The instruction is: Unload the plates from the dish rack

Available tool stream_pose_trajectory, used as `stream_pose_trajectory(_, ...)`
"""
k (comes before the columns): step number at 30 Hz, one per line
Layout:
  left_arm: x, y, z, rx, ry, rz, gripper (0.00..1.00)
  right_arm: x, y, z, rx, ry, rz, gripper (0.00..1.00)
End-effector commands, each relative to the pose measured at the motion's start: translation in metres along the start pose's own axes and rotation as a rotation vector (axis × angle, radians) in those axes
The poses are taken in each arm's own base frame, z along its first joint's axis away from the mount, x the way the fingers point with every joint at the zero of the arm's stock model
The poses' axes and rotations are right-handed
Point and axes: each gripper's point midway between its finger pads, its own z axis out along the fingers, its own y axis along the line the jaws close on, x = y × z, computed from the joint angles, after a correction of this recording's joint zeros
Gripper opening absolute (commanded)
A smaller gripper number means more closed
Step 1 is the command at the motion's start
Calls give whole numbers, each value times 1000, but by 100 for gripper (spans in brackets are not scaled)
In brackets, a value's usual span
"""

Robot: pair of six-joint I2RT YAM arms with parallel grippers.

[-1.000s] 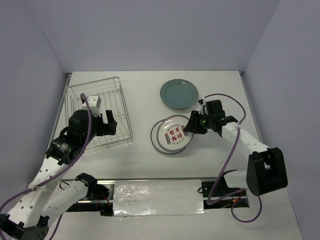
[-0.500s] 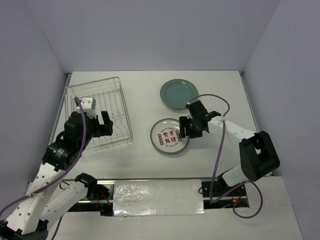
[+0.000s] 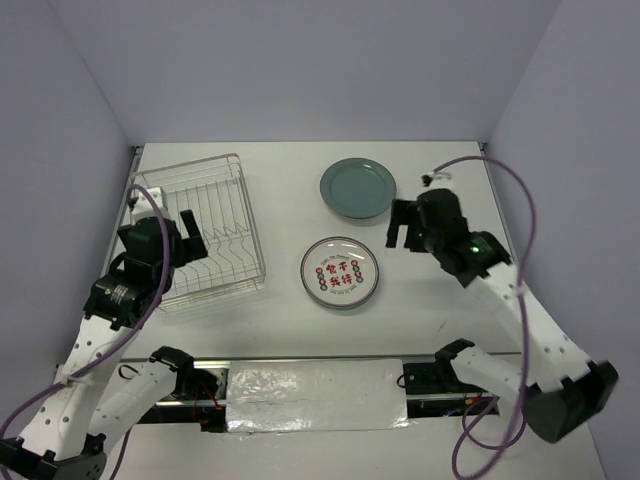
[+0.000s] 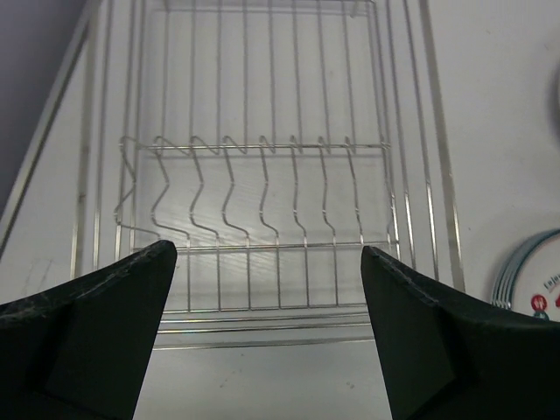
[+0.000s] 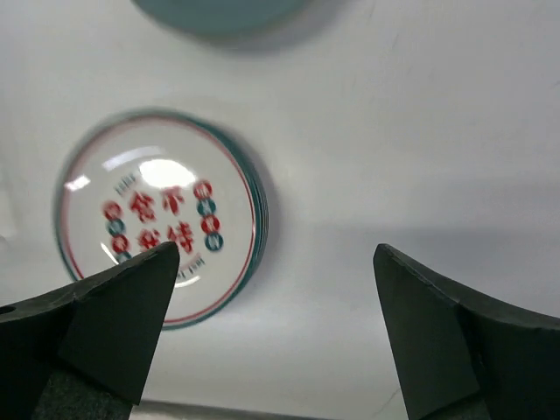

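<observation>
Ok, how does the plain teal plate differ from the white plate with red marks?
The teal plate is plain; the white plate carries red marks. The teal plate lies farther back on the table, the white plate nearer the front. The white plate seems to top a stack, by the rims under it; the teal plate lies alone. Both are round, lying flat, outside the dish rack.

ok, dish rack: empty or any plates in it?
Empty. Only bare divider prongs show in the dish rack; the grey-teal plate and the red-marked plate lie flat on the table.
</observation>
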Motion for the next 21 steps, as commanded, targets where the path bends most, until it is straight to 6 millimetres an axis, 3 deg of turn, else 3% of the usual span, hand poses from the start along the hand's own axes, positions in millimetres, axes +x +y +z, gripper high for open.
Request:
stream_pose_trajectory(1,-40,26,-17,-107,-116,-106,100,-56,-36,-76,134,-258,31,100)
stream_pose_trajectory(5,-54,34,-30,-131,-145,-93,100,-68,-60,-136,185,-344,34,100)
stream_pose_trajectory(8,-62,39,-40,-141,-161,-79,99,-65,-71,-165,185,-380,47,100)
stream_pose_trajectory(13,-68,40,-54,-107,-187,-98,100,-50,-87,-191,183,-424,46,100)
stream_pose_trajectory(21,-64,41,-59,-91,-198,-108,100,-46,-91,-207,150,-484,55,100)
